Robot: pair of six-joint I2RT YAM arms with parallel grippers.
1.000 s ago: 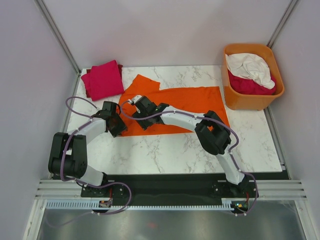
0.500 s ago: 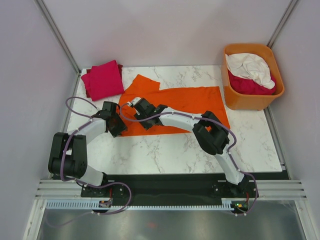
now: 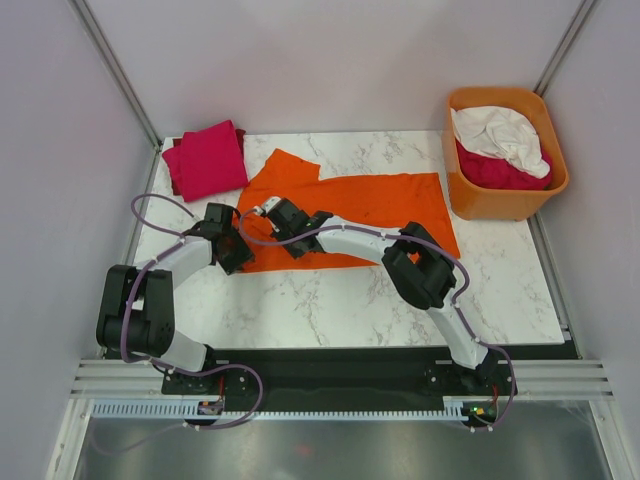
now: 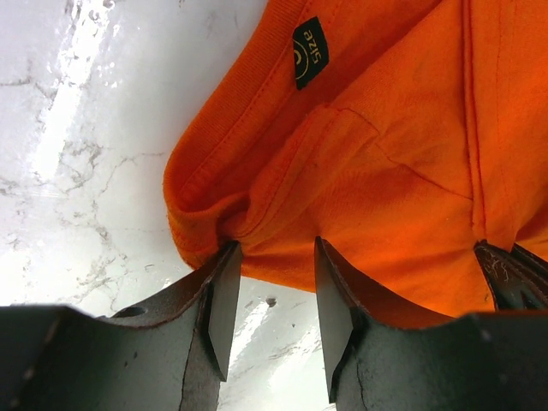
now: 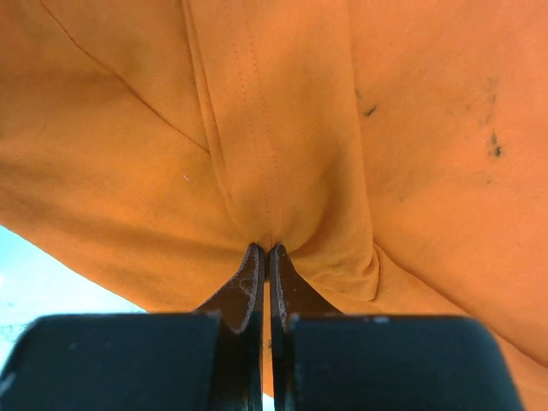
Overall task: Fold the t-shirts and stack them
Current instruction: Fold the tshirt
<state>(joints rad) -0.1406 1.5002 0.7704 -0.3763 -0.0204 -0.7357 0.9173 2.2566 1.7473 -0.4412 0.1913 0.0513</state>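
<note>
Limp, light orange t-shirt (image 3: 380, 195) (grab edges): right gripper (image 5: 264, 248) clamps a seam fold; left gripper (image 4: 274, 248) straddles its nine-o'clock edge, grip unclear

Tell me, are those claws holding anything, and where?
The right gripper pinches a seam fold of the orange t-shirt; the left gripper straddles its collar edge, jaws apart.
</note>
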